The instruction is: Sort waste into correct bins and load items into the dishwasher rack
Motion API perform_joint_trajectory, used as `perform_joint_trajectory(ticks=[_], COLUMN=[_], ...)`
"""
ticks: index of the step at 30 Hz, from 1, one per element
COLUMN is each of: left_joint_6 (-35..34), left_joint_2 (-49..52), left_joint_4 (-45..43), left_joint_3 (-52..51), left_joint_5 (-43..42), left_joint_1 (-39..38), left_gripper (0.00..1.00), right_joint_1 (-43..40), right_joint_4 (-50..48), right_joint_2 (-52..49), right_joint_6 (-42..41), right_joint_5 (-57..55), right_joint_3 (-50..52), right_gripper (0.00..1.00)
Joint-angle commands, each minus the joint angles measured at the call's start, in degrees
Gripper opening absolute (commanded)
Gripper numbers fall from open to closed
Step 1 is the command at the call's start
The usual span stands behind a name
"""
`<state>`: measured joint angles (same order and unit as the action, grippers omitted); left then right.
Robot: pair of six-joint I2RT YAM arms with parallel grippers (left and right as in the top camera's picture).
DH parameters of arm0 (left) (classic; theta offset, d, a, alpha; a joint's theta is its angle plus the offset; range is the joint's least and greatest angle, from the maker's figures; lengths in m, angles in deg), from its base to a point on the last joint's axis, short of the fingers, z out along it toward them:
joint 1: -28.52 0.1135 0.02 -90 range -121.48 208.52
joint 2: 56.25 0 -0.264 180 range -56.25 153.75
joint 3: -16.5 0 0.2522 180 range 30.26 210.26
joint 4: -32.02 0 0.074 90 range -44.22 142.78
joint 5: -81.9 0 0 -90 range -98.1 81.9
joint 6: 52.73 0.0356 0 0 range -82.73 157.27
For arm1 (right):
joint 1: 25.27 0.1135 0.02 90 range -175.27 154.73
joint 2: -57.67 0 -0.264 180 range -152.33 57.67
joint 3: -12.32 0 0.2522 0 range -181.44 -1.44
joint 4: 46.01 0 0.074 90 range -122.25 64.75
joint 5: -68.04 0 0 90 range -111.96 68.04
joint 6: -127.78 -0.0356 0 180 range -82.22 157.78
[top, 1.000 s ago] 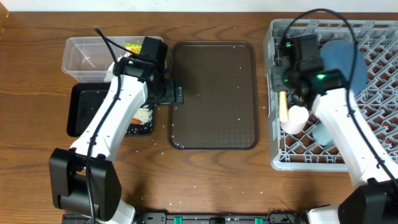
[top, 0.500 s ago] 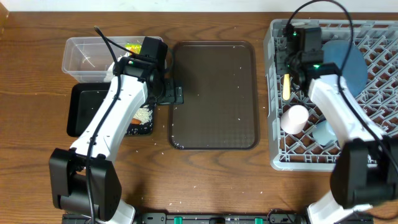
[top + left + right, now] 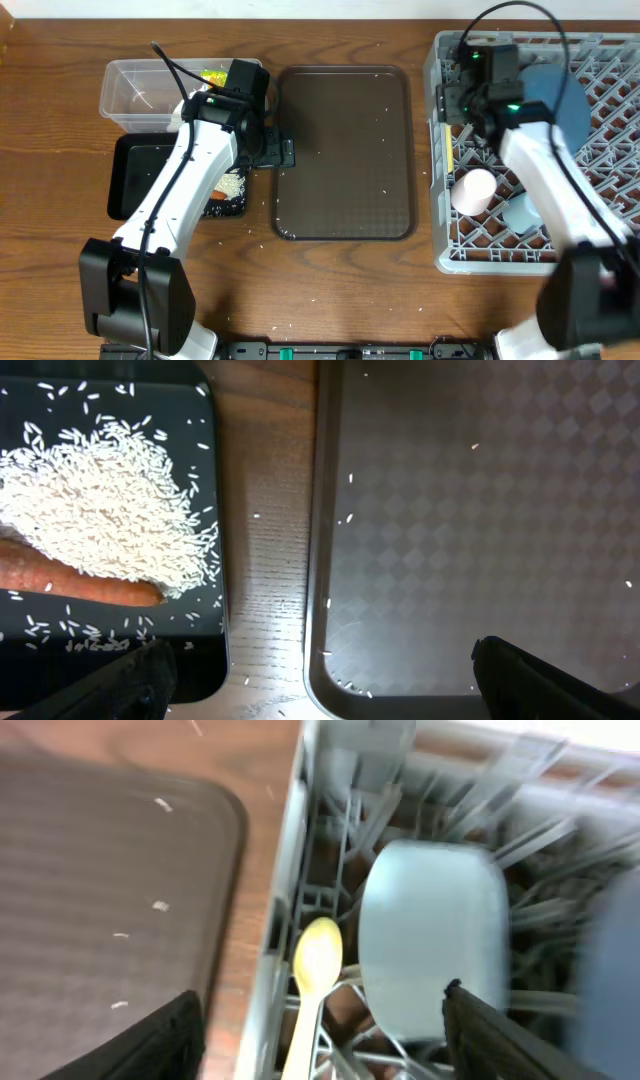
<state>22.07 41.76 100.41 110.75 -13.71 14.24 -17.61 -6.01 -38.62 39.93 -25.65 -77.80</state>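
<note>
Right pincer (image 3: 320, 998) open, empty; just under it one pale yellow spoon (image 3: 318, 958), handle cut off; beside, one blurred blue cup (image 3: 430, 935).

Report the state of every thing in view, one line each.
left gripper, open, holding nothing.
right gripper, open, gripping nothing.
pale yellow spoon, lying in the rack, free of the fingers.
pink cup, in the rack.
dark blue plate, in the rack.
black tray, holds rice heap and carrot stick.
clear tub, holds the wrapper.
brown tray, bare but for stray grains.
</note>
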Motion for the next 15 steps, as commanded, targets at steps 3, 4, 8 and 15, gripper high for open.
perform_joint_trajectory(ticks=[3, 4, 8, 15], left_joint_6=[0.1, 0.1, 0.1, 0.1], left_joint_2=[-1.1, -1.1, -1.1, -1.1], left_joint_4=[0.2, 0.2, 0.2, 0.2], left_joint_3=[1.3, 1.3, 1.3, 1.3], left_joint_5=[0.7, 0.7, 0.7, 0.7], left_joint_1=[0.2, 0.2, 0.2, 0.2], left_gripper=[0.97, 0.97, 0.97, 0.97], right_joint_1=[-0.1, -0.1, -0.1, -0.1], right_joint_4=[6.5, 8.3, 15.7, 27.6], right_joint_2=[17.0, 19.6, 30.0, 44.8], right_joint_6=[0.0, 0.0, 0.0, 0.1], right_joint_5=[5.8, 6.6, 7.7, 8.2], right_joint_3=[-3.6, -3.7, -3.6, -3.6], right_gripper=[0.92, 0.98, 0.99, 0.99])
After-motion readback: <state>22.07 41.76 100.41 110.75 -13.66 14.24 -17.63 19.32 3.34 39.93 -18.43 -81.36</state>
